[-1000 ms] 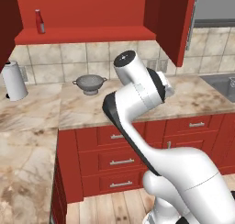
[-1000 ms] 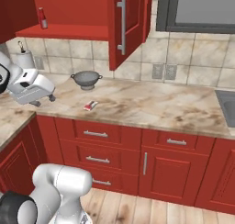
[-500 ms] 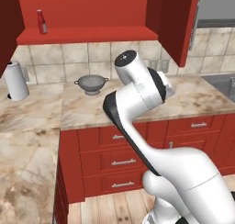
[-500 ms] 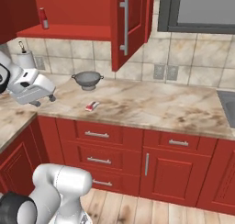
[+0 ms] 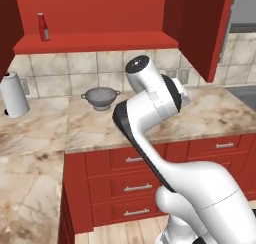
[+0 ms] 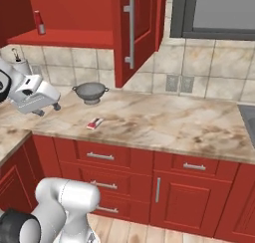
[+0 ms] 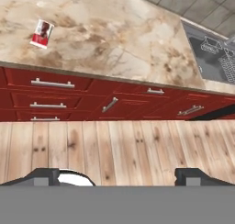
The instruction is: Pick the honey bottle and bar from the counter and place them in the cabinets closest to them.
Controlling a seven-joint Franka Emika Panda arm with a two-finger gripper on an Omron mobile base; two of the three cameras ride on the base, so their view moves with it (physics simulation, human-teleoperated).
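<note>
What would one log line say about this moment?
pincer: open, empty | bar: on counter | cabinet: open

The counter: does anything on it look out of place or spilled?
Nothing is spilled or damaged. The bar lies flat and slightly askew on the counter, alone near its front edge, apart from the colander. The cabinet door above stands open.

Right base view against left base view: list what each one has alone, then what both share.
Right base view alone: the bar lying flat on the counter, the open gripper held above the counter, empty.
Left base view alone: the paper towel roll in full.
Shared: colander, red bottle on the cabinet shelf, red drawers.
</note>
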